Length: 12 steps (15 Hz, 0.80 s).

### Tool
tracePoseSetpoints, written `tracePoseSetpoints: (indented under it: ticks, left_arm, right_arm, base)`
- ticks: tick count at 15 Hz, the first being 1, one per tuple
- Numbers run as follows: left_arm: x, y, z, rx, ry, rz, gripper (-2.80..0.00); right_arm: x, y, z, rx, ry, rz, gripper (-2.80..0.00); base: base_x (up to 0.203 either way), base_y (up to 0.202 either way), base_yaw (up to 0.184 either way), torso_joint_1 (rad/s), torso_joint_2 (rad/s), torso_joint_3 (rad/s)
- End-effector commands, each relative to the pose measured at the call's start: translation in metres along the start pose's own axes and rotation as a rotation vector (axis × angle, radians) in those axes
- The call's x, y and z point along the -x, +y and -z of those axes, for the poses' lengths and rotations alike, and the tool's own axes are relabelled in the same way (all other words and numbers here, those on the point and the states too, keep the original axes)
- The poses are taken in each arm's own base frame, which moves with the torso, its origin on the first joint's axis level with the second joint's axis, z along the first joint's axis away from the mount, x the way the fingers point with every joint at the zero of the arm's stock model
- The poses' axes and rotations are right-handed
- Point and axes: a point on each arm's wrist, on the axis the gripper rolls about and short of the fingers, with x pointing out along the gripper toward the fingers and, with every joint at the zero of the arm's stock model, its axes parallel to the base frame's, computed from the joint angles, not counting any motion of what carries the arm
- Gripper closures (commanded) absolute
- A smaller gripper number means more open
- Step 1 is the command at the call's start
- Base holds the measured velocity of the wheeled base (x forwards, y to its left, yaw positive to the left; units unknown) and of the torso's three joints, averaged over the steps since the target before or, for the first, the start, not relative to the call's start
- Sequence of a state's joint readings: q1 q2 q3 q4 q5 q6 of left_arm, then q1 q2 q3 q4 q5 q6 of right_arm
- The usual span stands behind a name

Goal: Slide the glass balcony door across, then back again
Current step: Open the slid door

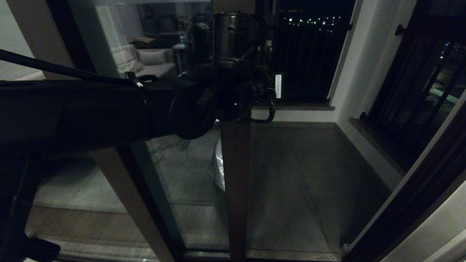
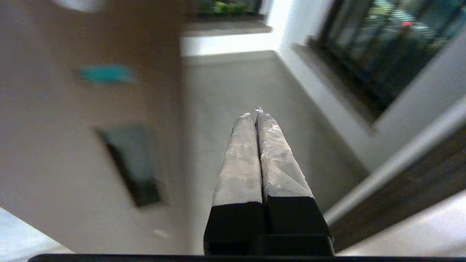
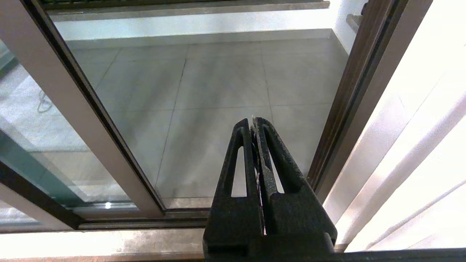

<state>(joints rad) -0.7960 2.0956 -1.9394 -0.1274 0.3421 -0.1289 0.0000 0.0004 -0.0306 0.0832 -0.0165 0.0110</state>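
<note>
Head view shows our left pincer [image 2: 255, 114] clenched empty beside the brown-framed glass balcony door's stile [image 1: 236, 174], right pincer [image 3: 253, 123] likewise clenched.

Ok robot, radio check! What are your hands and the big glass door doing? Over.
Left gripper shut, beside the door's stile. Right gripper shut, empty, pointing at the balcony floor. Glass balcony door partway open. Nothing blocking.

We counted one glass balcony door [image 1: 235, 182], one fixed glass panel [image 1: 109, 145], two grippers: left gripper [image 2: 255, 112], right gripper [image 3: 253, 122].
</note>
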Motion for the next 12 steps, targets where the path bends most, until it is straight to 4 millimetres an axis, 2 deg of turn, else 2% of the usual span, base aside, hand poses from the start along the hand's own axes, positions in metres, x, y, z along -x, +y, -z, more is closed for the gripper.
tracePoseSetpoints:
  ticks: [1, 7, 12]
  left_arm:
    - [-0.016, 0.013, 0.006, -0.026, -0.029, -0.055, 0.0]
    - [-0.02, 0.021, 0.007, -0.07, -0.04, -0.11, 0.0]
    - [-0.016, 0.025, 0.001, -0.066, -0.052, -0.119, 0.0]
  right_arm:
    - [0.0, 0.0, 0.0, 0.0, -0.001, 0.0, 0.0]
    - [0.0, 0.0, 0.0, 0.0, 0.001, 0.0, 0.0]
    - [0.0, 0.0, 0.0, 0.0, -0.001, 0.0, 0.0]
  base:
    - [0.0, 0.0, 0.0, 0.0, 0.0, 0.0]
    - [0.0, 0.0, 0.0, 0.0, 0.0, 0.0]
    - [0.0, 0.0, 0.0, 0.0, 0.0, 0.0]
